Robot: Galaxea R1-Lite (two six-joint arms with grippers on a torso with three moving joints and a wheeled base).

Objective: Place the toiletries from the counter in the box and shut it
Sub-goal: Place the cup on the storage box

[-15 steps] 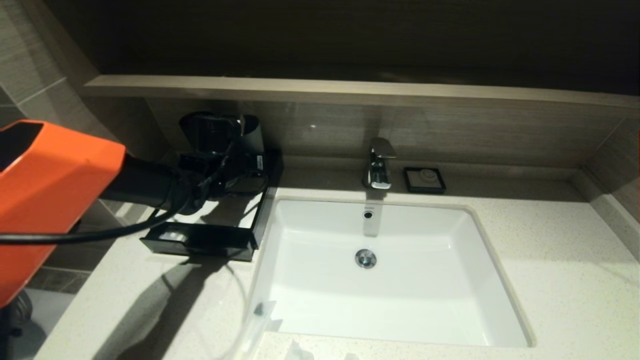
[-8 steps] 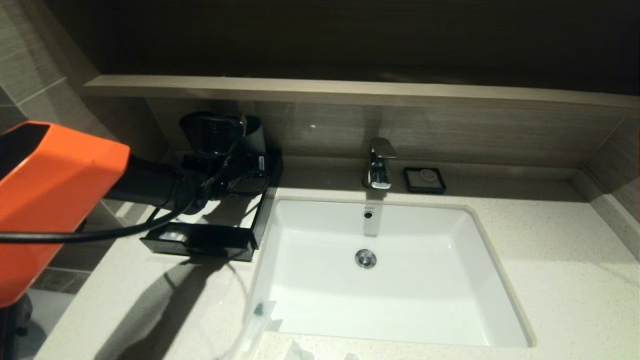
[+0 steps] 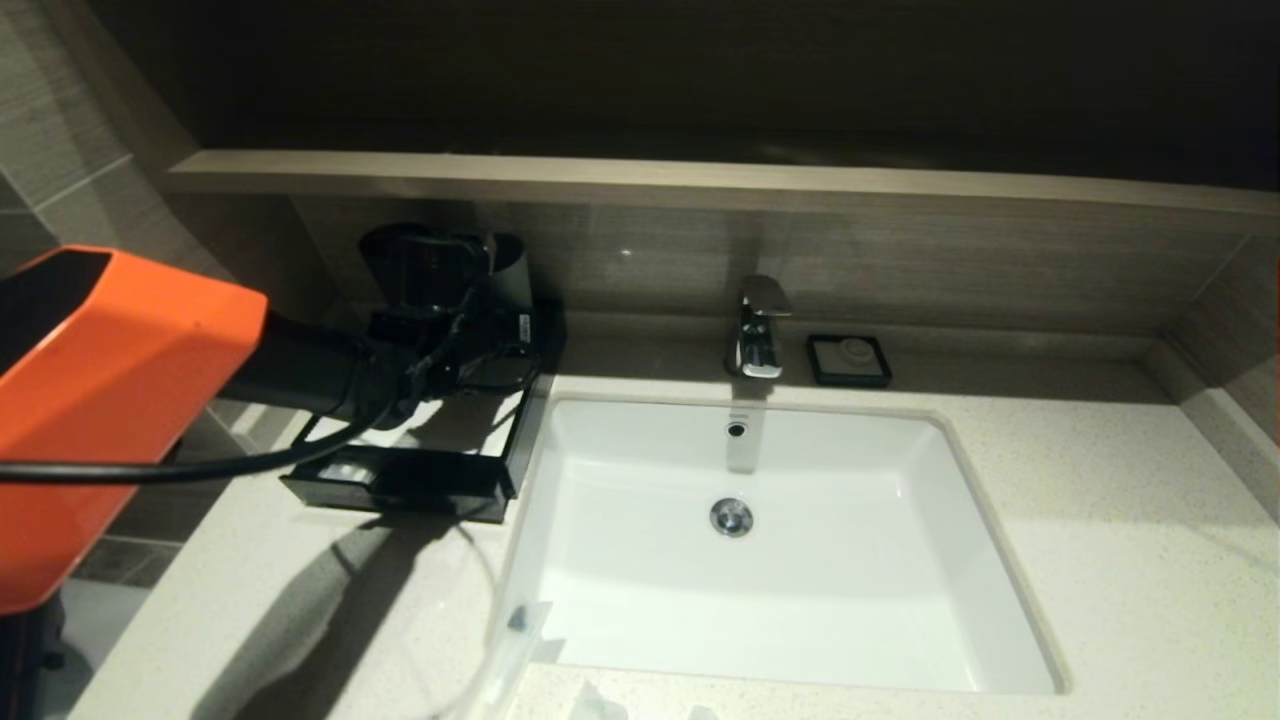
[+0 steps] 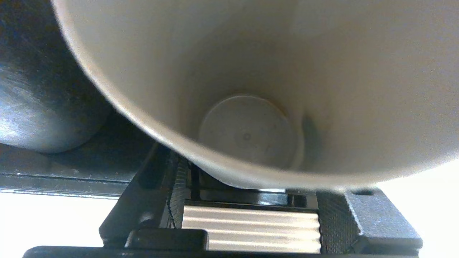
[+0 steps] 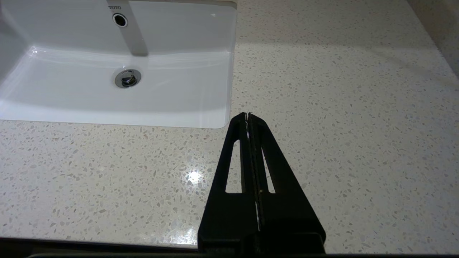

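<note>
We find the left gripper (image 3: 440, 300) reached over the low black rectangular box with its flat white top panel (image 3: 470, 425), which stands on the off-white speckled stone counter (image 3: 1120, 520) to the left of the white rectangular sink basin (image 3: 620, 600). The left wrist view looks into a grey tapered cup (image 4: 247, 132) close against the camera; whether its fingers grip the cup we cannot tell. A clear plastic-wrapped packet (image 3: 515, 630) lies at the basin's near left corner. The right gripper (image 5: 248, 116) hangs over bare counter beside the basin, fingers pressed together.
</note>
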